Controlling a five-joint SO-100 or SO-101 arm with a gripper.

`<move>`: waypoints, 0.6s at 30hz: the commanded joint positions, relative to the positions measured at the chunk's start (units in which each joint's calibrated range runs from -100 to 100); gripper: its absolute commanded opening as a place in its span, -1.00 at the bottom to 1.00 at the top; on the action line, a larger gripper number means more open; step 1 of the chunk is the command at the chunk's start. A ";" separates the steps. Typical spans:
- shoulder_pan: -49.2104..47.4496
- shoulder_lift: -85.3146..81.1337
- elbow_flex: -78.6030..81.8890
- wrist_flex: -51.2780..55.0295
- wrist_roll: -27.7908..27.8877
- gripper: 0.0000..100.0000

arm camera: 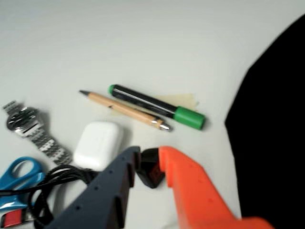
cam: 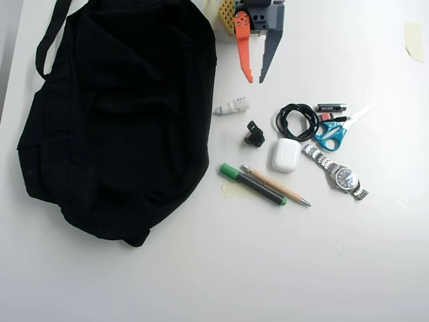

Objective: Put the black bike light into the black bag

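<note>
The black bike light [cam: 254,134], a tiny chunky black piece with a red spot, lies on the white table just right of the black bag [cam: 114,114]. The bag is large and floppy, fills the left of the overhead view, and is a black mass at the right edge of the wrist view [arm camera: 271,119]. My gripper [cam: 255,80], one orange and one dark finger, is open at the top of the overhead view, pointing toward the light and apart from it. In the wrist view the light [arm camera: 148,171] shows just beyond the gap between my fingertips [arm camera: 148,151].
Right of the light lie a white earbud case [cam: 286,155], a coiled black cable [cam: 297,121], blue scissors [cam: 332,133] and a steel watch [cam: 338,173]. A green marker [cam: 253,184] and a pencil [cam: 276,186] lie below. A white ribbed cylinder [cam: 232,106] lies by the bag's edge.
</note>
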 commanded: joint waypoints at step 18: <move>-4.57 43.06 -22.18 1.48 5.41 -0.86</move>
